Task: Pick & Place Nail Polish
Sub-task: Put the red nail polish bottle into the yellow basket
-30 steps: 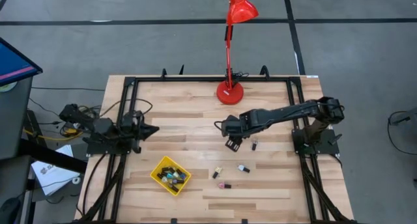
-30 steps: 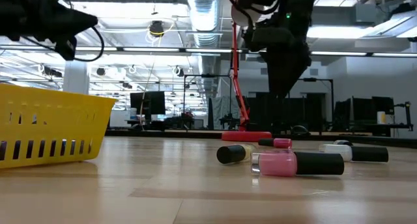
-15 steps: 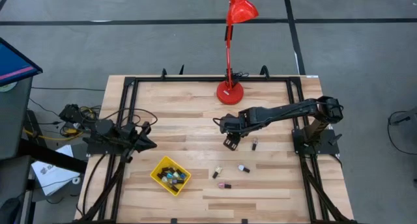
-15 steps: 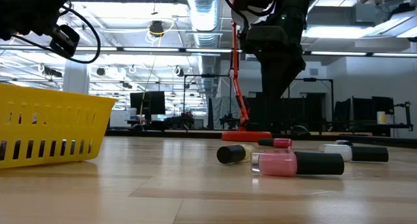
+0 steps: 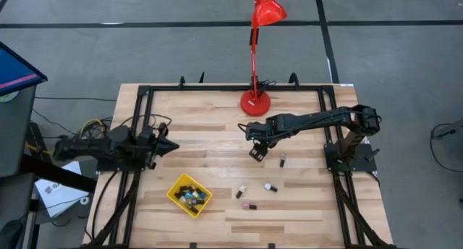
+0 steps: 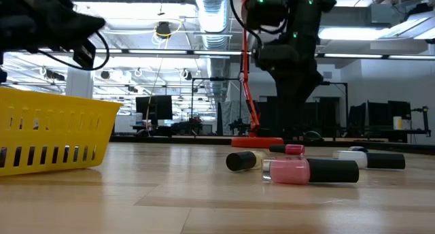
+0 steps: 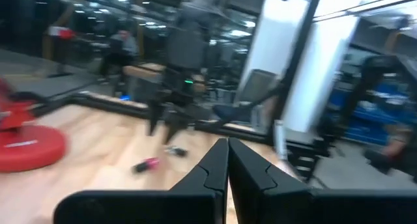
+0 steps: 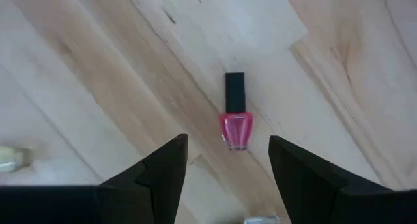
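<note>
In the low view, nearest the camera, a pink nail polish bottle lies on its side on the worktop at lower right of the frame, with a pale bottle just behind it and more caps further right. None of these has moved over the last second. At lower left stands the yellow tray, which in the high view already holds several bottles.

Further back, the right end effector has barely moved near the loose bottles, close to the middle of the high frame, and has lowered slightly. Its fingers stand apart and empty. In the right wrist view a pink bottle with a black cap lies between them, well below, so this looks like lining up for the next pick.

The left end effector, fingers together, hangs at centre left, having swung slightly; it seems merely to wait.
</note>
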### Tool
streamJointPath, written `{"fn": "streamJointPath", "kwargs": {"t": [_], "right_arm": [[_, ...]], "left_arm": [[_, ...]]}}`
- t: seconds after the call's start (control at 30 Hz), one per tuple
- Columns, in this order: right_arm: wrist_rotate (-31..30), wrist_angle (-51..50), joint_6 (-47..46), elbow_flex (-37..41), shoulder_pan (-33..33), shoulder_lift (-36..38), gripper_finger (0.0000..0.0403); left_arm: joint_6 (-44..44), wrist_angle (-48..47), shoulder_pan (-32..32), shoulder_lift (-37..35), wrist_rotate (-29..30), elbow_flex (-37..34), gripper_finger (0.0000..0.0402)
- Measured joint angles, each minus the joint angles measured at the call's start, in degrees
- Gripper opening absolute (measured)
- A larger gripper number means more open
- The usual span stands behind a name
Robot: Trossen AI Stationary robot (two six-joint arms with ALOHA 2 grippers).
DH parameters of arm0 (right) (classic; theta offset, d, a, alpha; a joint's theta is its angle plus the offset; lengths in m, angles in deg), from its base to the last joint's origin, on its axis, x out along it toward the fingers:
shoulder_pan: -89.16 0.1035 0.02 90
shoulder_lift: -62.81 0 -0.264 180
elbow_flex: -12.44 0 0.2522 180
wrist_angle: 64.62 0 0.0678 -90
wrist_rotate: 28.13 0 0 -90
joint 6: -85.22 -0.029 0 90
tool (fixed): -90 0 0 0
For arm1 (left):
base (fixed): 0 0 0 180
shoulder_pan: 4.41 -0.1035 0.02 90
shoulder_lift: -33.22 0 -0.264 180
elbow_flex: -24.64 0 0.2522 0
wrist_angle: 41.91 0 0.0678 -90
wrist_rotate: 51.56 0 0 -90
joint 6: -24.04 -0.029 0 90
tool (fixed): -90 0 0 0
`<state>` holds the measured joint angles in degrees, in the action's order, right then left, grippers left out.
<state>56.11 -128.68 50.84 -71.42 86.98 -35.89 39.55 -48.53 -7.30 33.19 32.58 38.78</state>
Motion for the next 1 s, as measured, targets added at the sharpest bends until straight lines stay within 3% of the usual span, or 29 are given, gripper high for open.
{"fn": "streamJointPath", "kwargs": {"t": [0.17,0.33,0.53,0.73,1.0], "right_arm": [[0.0,4.3,0.1,3.9,-0.7,0.0,0.0208],[0.1,6.6,3.0,5.2,-1.9,0.0,0.0208],[0.1,9.0,8.8,5.2,-3.7,0.0,0.0210],[0.0,9.2,10.8,5.2,-5.5,0.0,0.0231],[0.5,10.9,11.3,5.1,-6.2,-2.4,0.0240]], "left_arm": [[0.0,-1.9,-9.0,0.0,-1.2,0.0,0.0002],[0.0,-1.8,-12.9,0.1,-1.2,0.0,0.0002],[1.8,-1.6,-13.3,0.1,-0.6,0.0,0.0002],[2.9,-1.7,-12.9,0.5,5.8,0.0,0.0001],[2.5,-1.9,-8.7,0.5,6.6,0.0,0.0001]]}}
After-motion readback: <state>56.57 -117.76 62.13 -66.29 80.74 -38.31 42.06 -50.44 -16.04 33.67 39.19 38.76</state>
